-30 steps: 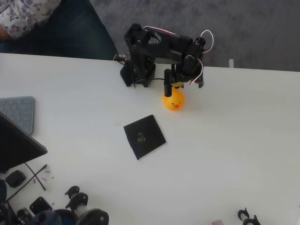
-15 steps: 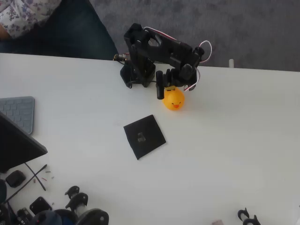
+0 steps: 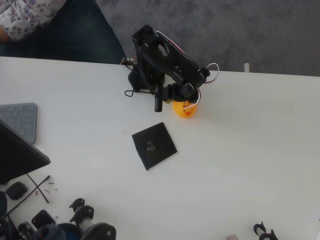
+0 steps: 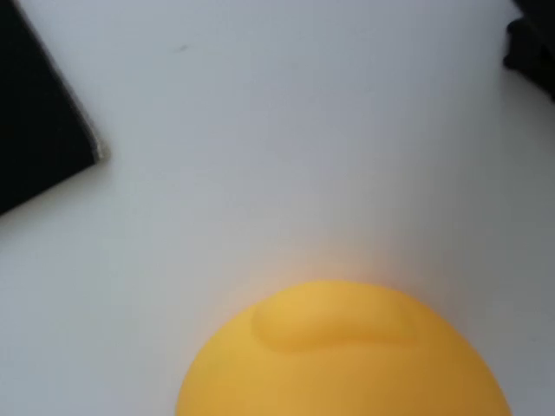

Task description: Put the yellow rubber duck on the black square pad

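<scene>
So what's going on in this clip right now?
A black robot arm is bent low over the yellow rubber duck, which sits on the white table near the arm's base. The gripper has one finger sticking out left of the duck in the overhead view; whether it has a grip cannot be told. The black square pad lies bare, apart from the duck, below and left of it. In the wrist view the duck fills the bottom, the pad's corner at the left edge.

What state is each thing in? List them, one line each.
yellow rubber duck: upright on the table, beak toward the picture's bottom, partly under the arm, not on the pad.
black square pad: flat on the table, bare, apart from the duck.
gripper: above the duck's left side in the overhead view; open or shut cannot be told.
keyboard: flat at the left edge.
</scene>
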Robot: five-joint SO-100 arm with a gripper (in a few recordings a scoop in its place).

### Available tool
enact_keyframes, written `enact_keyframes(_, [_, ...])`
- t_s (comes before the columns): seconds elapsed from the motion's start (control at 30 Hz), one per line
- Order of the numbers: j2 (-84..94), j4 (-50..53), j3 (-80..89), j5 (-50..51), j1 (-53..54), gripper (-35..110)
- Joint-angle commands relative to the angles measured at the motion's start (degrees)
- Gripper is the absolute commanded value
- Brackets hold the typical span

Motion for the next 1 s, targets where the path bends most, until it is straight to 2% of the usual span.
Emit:
enact_keyframes(0.0, [-0.5, -0.1, 0.9, -0.7, -0.5, 25])
enact_keyframes(0.27, [-4.6, -2.5, 1.0, 0.4, -16.3, 25])
enact_keyframes(0.5, [-4.7, -2.5, 1.1, 0.3, -15.3, 25])
enact_keyframes(0.7, [-4.7, -2.7, 1.0, -0.5, -7.9, 25])
enact_keyframes(0.97, [-4.7, -4.4, 1.0, -0.5, -7.8, 25])
